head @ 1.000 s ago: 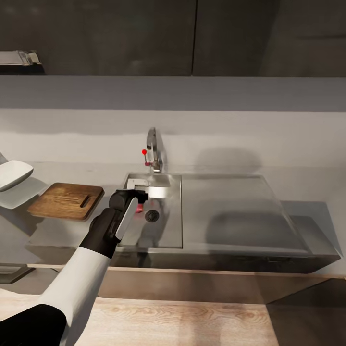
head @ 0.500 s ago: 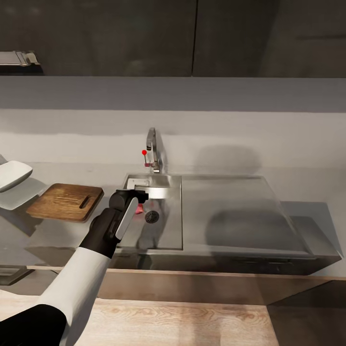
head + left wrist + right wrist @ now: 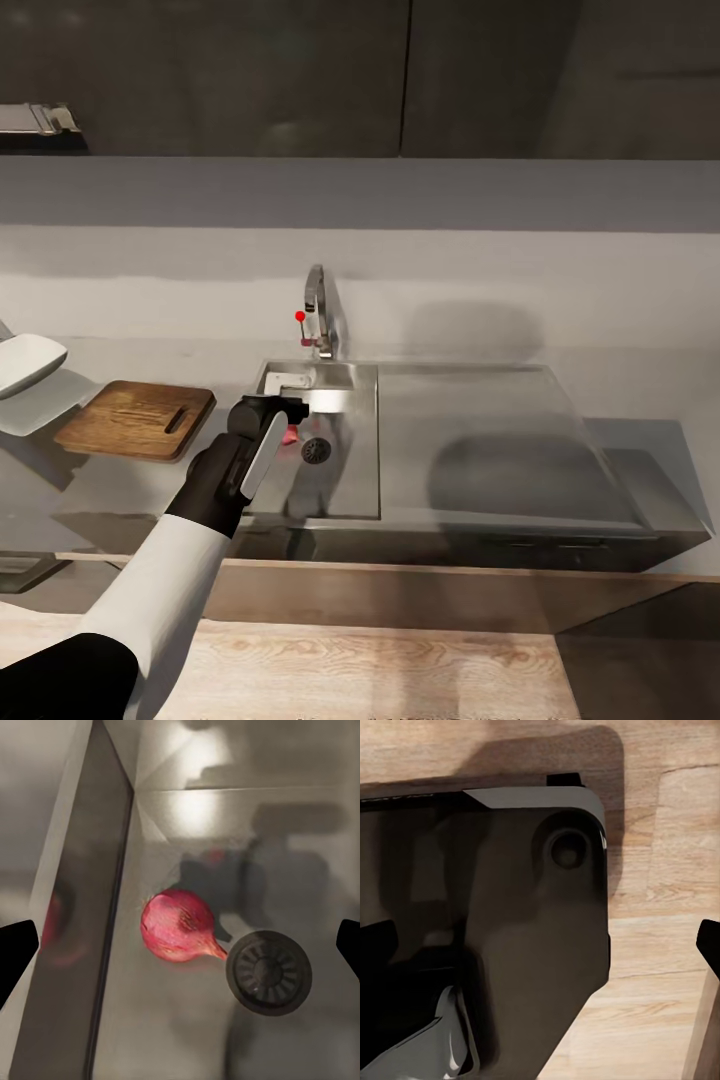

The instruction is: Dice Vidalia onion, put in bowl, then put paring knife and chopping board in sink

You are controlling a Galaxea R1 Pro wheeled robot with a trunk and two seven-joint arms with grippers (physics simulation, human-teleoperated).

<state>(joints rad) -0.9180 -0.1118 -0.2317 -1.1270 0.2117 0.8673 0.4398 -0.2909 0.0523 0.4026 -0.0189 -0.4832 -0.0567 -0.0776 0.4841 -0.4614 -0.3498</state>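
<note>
Pale wood floor [image 3: 400, 660] runs along the near edge of the head view, and the left arm reaches up from it over the front rim of the sink [image 3: 345, 490]. The left gripper [image 3: 180, 945] hangs above the basin with its jaws spread wide; in the wrist view its two dark fingertips [image 3: 15, 952] sit at opposite edges of the picture, holding nothing and touching nothing. Between them, on the basin floor, lies the Vidalia onion [image 3: 178, 925], reddish-pink, its pointed tip touching the rim of the round drain [image 3: 268, 972]. From the head camera the onion [image 3: 290, 434] is mostly hidden behind the wrist, a small pink sliver just left of the drain.

Left of the sink, on the tabletop [image 3: 130, 480], lies the chopping board [image 3: 136, 418]; beyond it the white bowl [image 3: 28, 362] is cut off by the picture's left edge. Farther back stands the chrome tap [image 3: 318, 310] with its red knob.

The right gripper [image 3: 540, 945] shows dark fingertips set wide apart at the picture's two edges, over the robot's black body and the floor.
</note>
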